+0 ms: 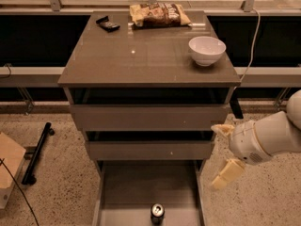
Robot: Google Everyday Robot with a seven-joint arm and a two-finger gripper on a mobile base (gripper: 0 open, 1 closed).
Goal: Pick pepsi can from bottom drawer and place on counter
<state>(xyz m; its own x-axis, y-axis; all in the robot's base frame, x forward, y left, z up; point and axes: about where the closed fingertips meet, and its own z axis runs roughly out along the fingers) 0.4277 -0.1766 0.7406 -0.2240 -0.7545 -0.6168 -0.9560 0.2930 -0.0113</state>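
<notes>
The pepsi can [157, 213] stands upright, silver top showing, on the floor of the pulled-out bottom drawer [141, 187], near its front edge. The counter [141, 55] is the glossy grey-brown top of the cabinet. My gripper [222, 152] is at the right of the cabinet, level with the lower drawers, above and to the right of the can. Its two pale fingers [226, 173] are spread apart and hold nothing.
On the counter are a white bowl [207, 50] at the right, a snack bag [159, 14] at the back and a small dark object [108, 24] at back left. A black pole [37, 152] and a wooden piece [7, 166] lie on the speckled floor at left.
</notes>
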